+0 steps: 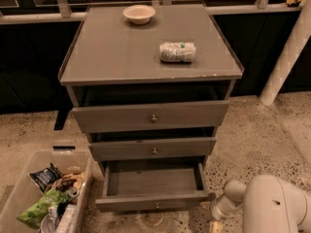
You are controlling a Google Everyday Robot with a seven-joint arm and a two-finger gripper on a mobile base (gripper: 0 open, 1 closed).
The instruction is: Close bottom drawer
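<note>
The bottom drawer (151,183) stands pulled well out beneath the front edge of the bench (112,57), its grey tray bare and its small knob (156,206) at the middle of the low front panel. The gripper (218,221) sits low by that panel's right-hand corner, under the bench's front right corner. It looks close to the wood, though contact cannot be made out, and it is spread open, gripping nothing.

The main risk, as I judge it, is an off-centre push. Pressing at the right corner rather than near the knob could skew the drawer on its runners so it binds partway in, or the gripper could slide off the corner and miss.

The middle drawer (153,148) also projects a little (as does the top drawer (150,116)), so a push aimed too high would strike the wrong front. A hard shove could also jolt the bench and roll the lying can (178,52) toward its front edge.
</note>
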